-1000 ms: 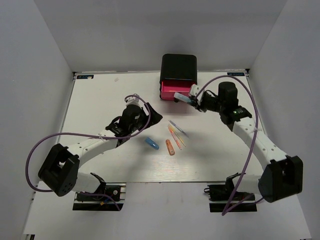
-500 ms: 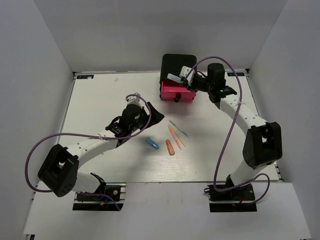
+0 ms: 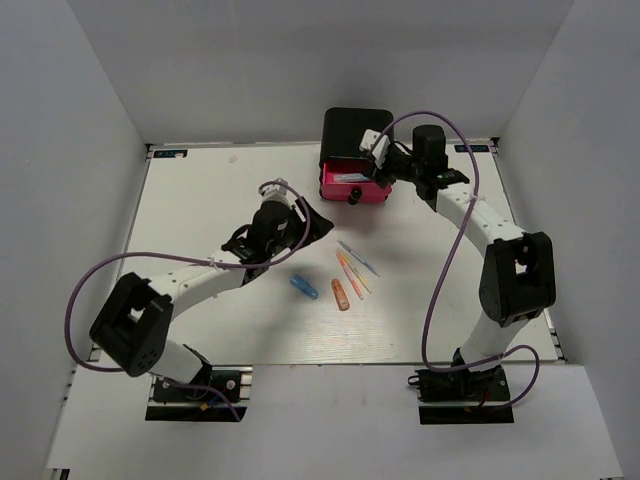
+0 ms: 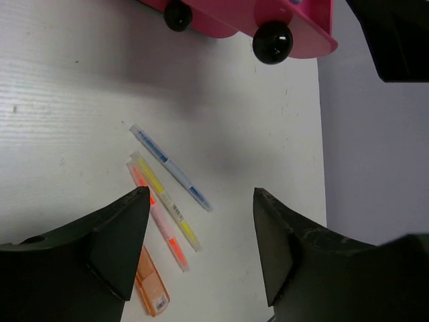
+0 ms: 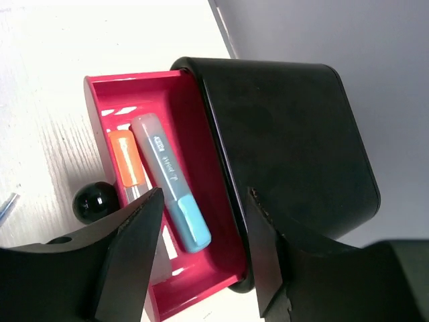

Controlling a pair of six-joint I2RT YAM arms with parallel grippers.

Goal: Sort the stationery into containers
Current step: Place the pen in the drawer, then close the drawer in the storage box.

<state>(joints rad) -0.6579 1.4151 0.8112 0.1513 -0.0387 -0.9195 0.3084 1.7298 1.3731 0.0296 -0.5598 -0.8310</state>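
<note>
So the pink drawer (image 5: 100,100) is pulled out of the black cabinet (image 5: 288,134), which sits at the far edge of the table (image 3: 200,200), a bit right of the middle. I can't tell which drawer of the stack it is. Two things lie in it side by side: a grey marker with a light blue cap (image 5: 164,171) and a stubby orange marker (image 5: 126,161). The drawer's black knob (image 5: 94,201) points toward the near edge.

The right gripper (image 5: 204,198) hangs right over that open drawer. Its fingers are spread apart and there's nothing between them, so it's not holding anything.

The rest of the stationery is loose around the middle of the table, well apart from the cabinet. There's a grey-blue pen (image 4: 171,168), a yellow pen (image 4: 164,201) and a pink pen (image 4: 159,218), all lying roughly parallel and close together. The yellow and pink ones look like they're touching. A loose orange marker (image 4: 151,288) is just beside the pink pen on its near-edge side, and a loose blue marker (image 3: 303,288) is a little to the left of that.

The left gripper (image 4: 201,194) hovers left of the table's middle, between the cabinet and the loose stuff. Its black fingers (image 4: 114,228) are wide open and empty, and its wrist view looks down on the three pens.
</note>
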